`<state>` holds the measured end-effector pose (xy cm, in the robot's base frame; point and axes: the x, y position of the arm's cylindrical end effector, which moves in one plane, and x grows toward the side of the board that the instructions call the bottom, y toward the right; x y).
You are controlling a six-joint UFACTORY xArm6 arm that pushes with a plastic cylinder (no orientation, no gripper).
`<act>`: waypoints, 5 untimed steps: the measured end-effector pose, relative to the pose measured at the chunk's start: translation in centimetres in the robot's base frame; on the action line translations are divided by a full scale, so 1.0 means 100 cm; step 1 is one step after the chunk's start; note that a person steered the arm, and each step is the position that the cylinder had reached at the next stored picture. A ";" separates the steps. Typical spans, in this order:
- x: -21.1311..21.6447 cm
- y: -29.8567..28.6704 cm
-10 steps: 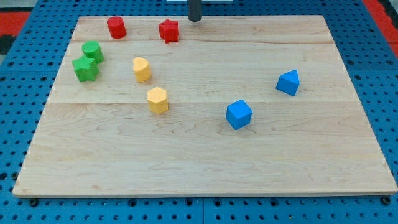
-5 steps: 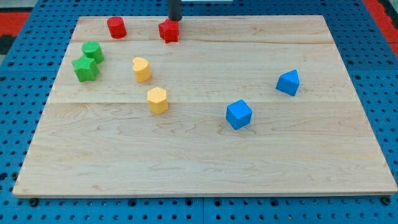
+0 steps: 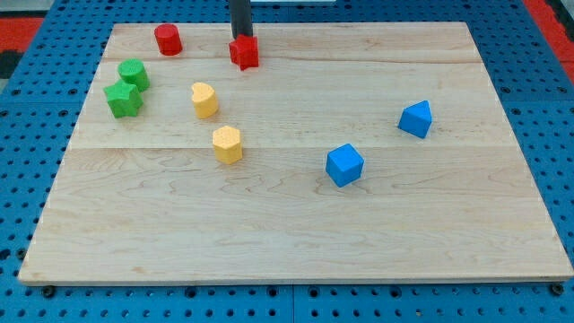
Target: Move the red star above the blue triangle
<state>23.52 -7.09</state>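
Red star at the tabletop's top edge — my tip against it

Camera view: the red star [image 3: 244, 52], a squat, matte block with no clear long axis, sits on the pale wooden tabletop [image 3: 296, 224]; my tip [image 3: 240, 38] touches its top side — there is no gripper. The blue triangle [image 3: 416, 118] lies well right.

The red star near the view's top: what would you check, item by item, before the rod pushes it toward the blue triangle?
1. My tip at the red star: ok, at its top-left edge.
2. Tip actually touching the star: cannot tell.
3. Blue triangle in view: ok, at the view's right.
4. Path rightward along the top of the wooden board: ok, no blocks there.
5. Red cylinder clear of the star: ok, apart, to its left.
6. Star above the triangle yet: not ok, far to its left.
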 end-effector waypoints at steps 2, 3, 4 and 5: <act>0.005 -0.029; 0.036 -0.012; 0.049 0.037; 0.049 0.092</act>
<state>28.39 2.08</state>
